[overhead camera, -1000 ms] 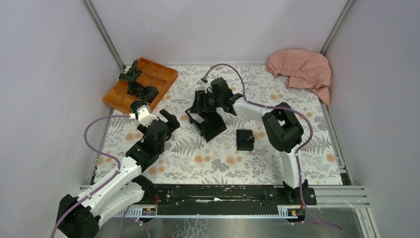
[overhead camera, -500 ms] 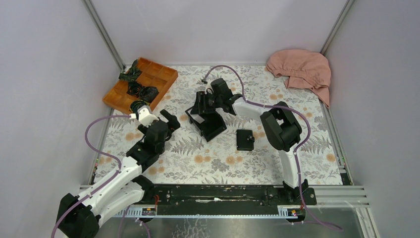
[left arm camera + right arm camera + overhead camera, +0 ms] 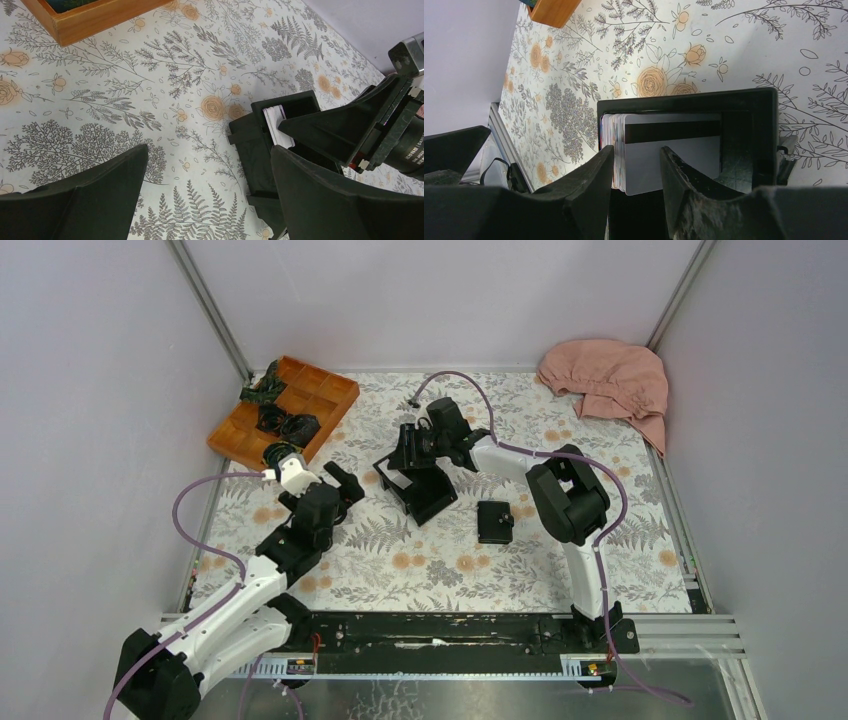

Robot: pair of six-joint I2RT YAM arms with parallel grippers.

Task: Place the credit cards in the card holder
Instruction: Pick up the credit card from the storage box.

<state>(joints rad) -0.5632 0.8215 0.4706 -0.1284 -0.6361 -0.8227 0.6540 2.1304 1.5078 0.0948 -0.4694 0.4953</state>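
Observation:
A stack of pale grey credit cards [image 3: 674, 150], the top one with a black stripe, stands inside a rigid black open box [image 3: 744, 130]. My right gripper [image 3: 636, 162] is closing, its fingers either side of the stack's near edge inside the box. In the top view it [image 3: 403, 450] hovers over the box [image 3: 428, 498]. The card holder [image 3: 494, 521], a small black wallet, lies closed on the table right of the box. My left gripper [image 3: 345, 485] is open and empty, left of the box. In its own view [image 3: 210, 195] it shows the box [image 3: 255, 150] and the white card edges [image 3: 276, 125].
A wooden compartment tray [image 3: 330, 390] with dark items sits at the back left; its edge shows in the left wrist view [image 3: 95, 17]. A pink cloth [image 3: 610, 378] lies in the back right corner. Grey walls enclose the floral table.
My right gripper has partly closed at the box. The left arm has not moved.

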